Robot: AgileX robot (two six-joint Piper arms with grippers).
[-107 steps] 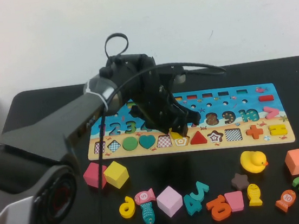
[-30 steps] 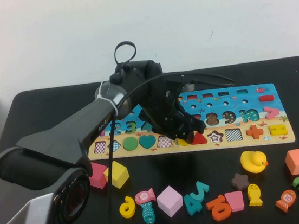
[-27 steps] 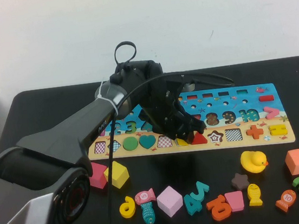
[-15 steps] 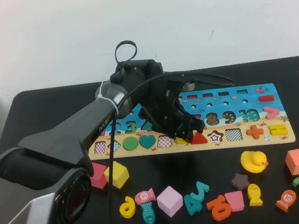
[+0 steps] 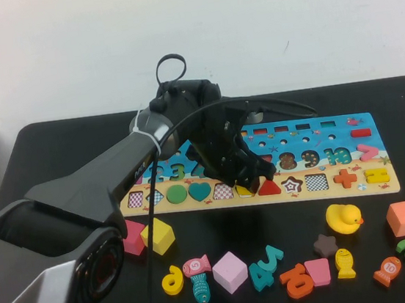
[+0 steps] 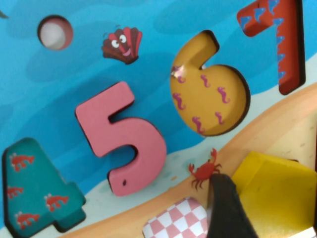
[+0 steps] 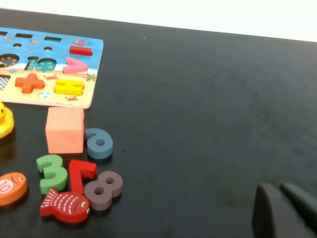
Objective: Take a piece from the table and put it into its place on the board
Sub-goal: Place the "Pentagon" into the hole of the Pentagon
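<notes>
The board (image 5: pixel 314 154) is laid flat toward the back of the table (image 5: pixel 55 151), with loose pieces scattered in front of it. The left gripper (image 5: pixel 246 179) is parked over the board's front row, a block (image 6: pixel 272 191) at its tip. The right gripper (image 7: pixel 285 210) is kept off to the right, above bare table.

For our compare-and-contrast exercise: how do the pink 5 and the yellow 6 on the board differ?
Colour: the pink 5 is plain pink; the yellow 6 is mustard yellow with purple seahorse prints.
Fit: the pink 5 is a raised piece sitting in its slot; the yellow 6 looks like an empty recess.
Both are neighbouring digits on the board, near the left gripper, which holds a yellow piece. The right gripper is parked apart.
</notes>
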